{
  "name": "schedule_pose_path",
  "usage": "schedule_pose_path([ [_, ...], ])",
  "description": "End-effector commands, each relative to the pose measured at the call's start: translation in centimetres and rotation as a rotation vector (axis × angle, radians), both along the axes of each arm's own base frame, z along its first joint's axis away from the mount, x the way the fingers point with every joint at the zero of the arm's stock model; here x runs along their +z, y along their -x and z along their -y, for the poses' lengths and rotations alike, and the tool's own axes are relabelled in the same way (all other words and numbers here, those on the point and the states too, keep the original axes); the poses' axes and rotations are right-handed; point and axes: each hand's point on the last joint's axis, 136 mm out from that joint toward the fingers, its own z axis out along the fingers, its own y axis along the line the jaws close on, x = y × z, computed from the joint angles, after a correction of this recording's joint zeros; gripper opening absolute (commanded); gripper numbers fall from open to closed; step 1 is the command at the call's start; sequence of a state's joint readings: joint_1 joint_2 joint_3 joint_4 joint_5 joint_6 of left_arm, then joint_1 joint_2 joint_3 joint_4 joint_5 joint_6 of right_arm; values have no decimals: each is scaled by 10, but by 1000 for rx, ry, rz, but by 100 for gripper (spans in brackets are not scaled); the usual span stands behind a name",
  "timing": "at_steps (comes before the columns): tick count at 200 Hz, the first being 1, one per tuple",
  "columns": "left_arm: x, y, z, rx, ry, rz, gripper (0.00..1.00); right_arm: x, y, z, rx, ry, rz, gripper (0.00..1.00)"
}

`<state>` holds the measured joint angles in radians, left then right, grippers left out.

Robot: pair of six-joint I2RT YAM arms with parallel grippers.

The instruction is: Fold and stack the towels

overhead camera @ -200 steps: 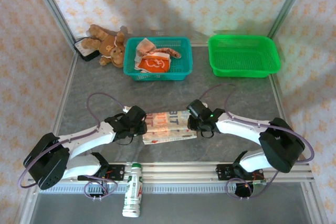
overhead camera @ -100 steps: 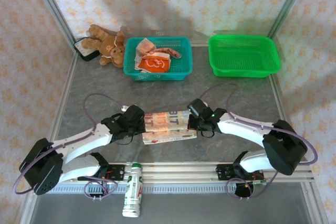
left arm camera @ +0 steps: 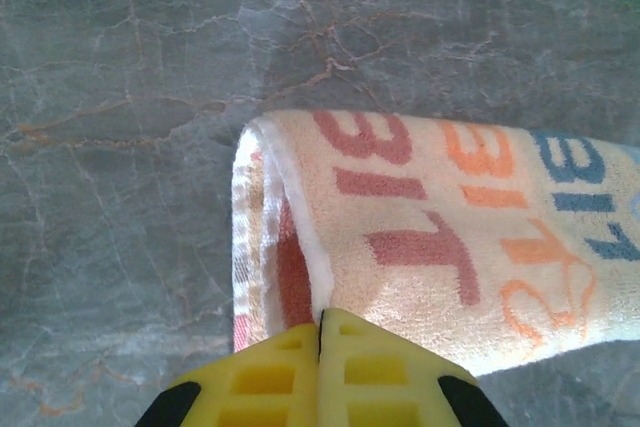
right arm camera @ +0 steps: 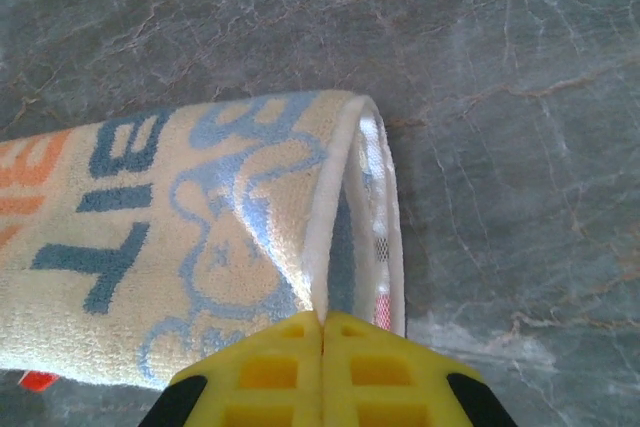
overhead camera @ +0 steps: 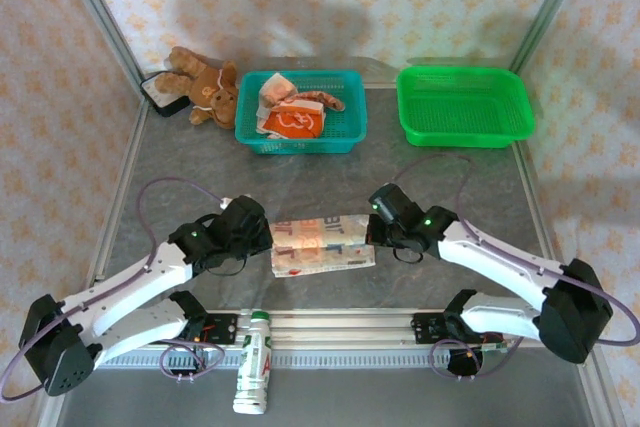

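**Top external.**
- Cream towel, lettered in orange-red and blue: lies as a long doubled band across the near middle of the grey bench, between the two arms.
- Left pincer is at its left end and right pincer at its right end. Gripping both ends likely lets the top layer travel evenly through the fold.
- Teal basket, at the back: holds more towels, orange and cream, crumpled and not yet folded.
- Green basket, to its right: probably where the stack will go.
- Teddy bear lies left of the teal basket. A bottle lies at the near rail.

**Left wrist.**
- Left pincer: yellow tips are pressed together with no gap, and the hem of the upper layer is nipped between them.
- Cream towel: its end is rolled over, and the lower layer shows beneath on the bench.

**Right wrist.**
- Right pincer: likewise closed, pinching the upper hem.
- Cream towel: shows a blue cartoon print. Its doubled end curls open, with the under-layer resting on the bench.
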<state>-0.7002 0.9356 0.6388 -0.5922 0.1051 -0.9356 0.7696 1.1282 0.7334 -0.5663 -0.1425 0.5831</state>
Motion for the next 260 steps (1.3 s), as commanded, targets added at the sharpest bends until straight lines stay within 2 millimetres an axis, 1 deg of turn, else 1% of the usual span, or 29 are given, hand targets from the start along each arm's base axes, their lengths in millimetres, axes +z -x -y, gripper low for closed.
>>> schedule_pose_path([
  [1,12,11,-1,15,11,-28,0,5,12,7,9,3,-31,0],
  [16,7,16,2,12,19,-37,0,0,16,8,12,-7,-39,0],
  [63,-38,31,10,7,-1,-96,0,-27,27,5,12,-37,-89,0],
  [89,-63,37,8,0,-50,-130,0,-46,35,3,-2,-65,-127,0],
  [104,-74,41,1,3,-96,-150,0,-56,39,5,-9,-67,-146,0],
  [130,-83,43,-7,4,-133,-151,0,-69,45,2,-3,-70,-178,0],
  [158,-85,41,-6,-3,-142,-145,0,-80,51,1,10,-55,-214,0],
  [173,-83,39,-5,-7,-144,-141,10,-78,49,2,15,-40,-208,5],
  [177,-81,39,-4,-10,-145,-138,16,-77,49,2,16,-37,-204,8],
  [184,-78,37,-4,-15,-151,-134,25,-73,48,2,19,-34,-195,15],
  [189,-76,36,-5,-15,-157,-128,28,-70,46,2,22,-34,-186,18],
  [201,-68,33,-6,-23,-174,-113,32,-61,44,3,27,-34,-162,23],
  [214,-60,29,-5,-37,-187,-94,43,-52,40,6,23,-25,-131,32],
  [219,-57,27,-4,-43,-192,-85,47,-49,39,8,19,-21,-118,34],
  [243,-54,19,-2,-68,-199,-74,50,-37,27,13,-18,-11,-41,38],
  [260,-55,13,6,-116,-183,-68,52,-28,18,9,-34,-39,3,39],
])
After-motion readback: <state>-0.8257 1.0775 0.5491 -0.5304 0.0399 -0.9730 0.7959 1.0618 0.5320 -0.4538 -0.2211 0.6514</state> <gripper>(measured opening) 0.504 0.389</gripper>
